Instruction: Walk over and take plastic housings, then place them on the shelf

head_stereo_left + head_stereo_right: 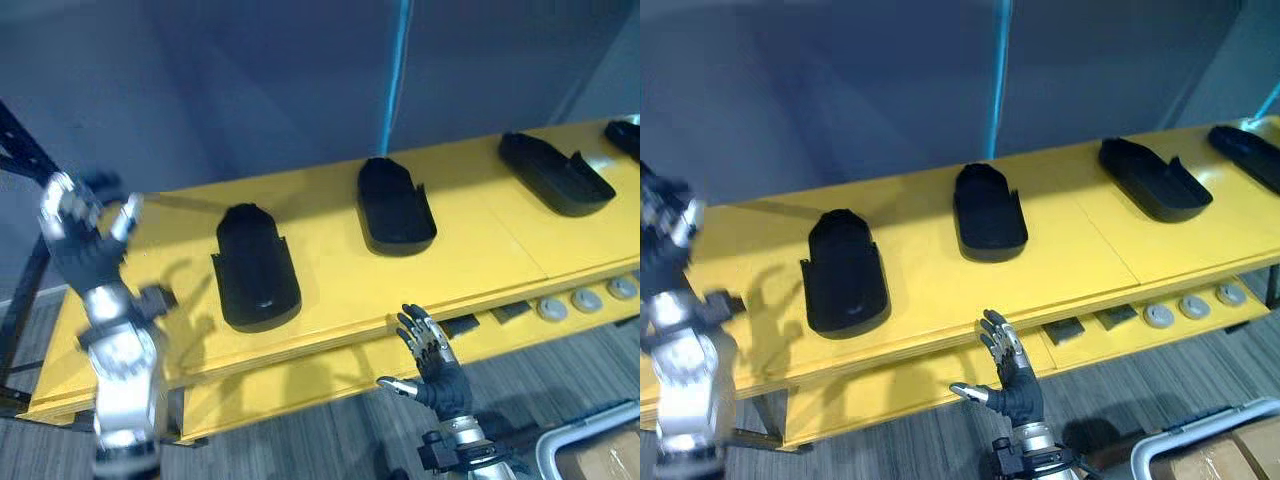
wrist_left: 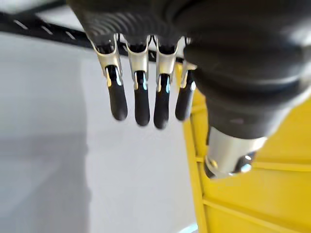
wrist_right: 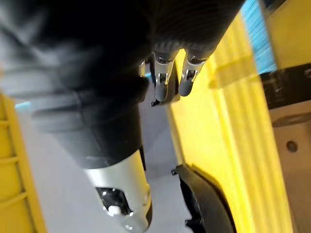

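The right hand is nearest, low down, just in front of the yellow shelf. Its fingers are straight and spread apart, and it holds nothing. The left hand is up high by the left end of the shelf. Its fingers are straight and side by side, and they hold nothing too.

Under the top board is a lower board. On it are three round silver discs and some flat dark pieces.

Four black housings lie in a row on the top board, well apart from each other. The left housing is closest to the hands. Then come the middle housing, the right housing and the last housing, at the edge of the view.

Behind the shelf is a grey wall with a thin blue strip.
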